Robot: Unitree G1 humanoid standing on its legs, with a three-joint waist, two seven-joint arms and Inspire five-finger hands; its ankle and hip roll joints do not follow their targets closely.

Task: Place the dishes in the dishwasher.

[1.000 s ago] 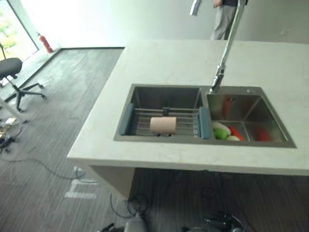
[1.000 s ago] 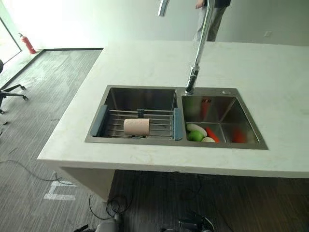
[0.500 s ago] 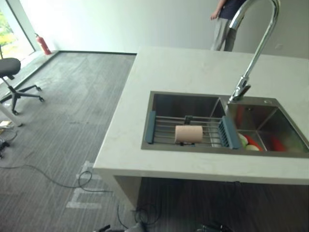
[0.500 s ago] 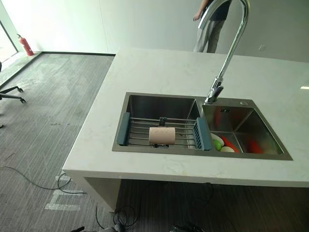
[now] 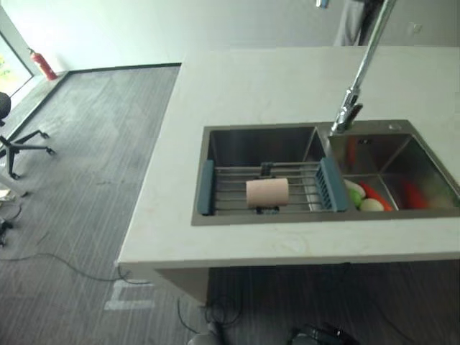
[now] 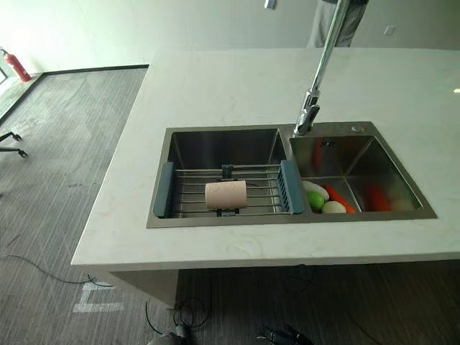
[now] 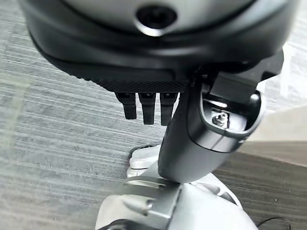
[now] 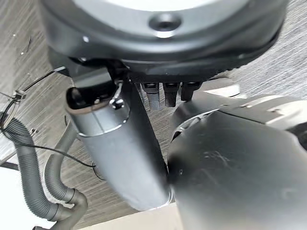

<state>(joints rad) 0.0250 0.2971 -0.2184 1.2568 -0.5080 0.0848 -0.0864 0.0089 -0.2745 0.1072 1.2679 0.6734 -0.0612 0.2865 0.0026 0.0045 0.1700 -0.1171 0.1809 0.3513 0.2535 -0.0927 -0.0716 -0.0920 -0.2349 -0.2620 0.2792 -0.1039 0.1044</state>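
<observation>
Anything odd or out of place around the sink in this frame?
Mildly odd: a pink cup lies on its side on the drying rack across the left basin. The right basin holds what look like vegetables, green, white and red, not dishes. Nothing looks spilled or damaged.

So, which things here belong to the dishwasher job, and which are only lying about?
Job:
pinkish cup lying on its side on the sink rack

Lying about:
colourful items, apparently vegetables, in the right basin
faucet
fire extinguisher
office chair
person behind the counter
</observation>
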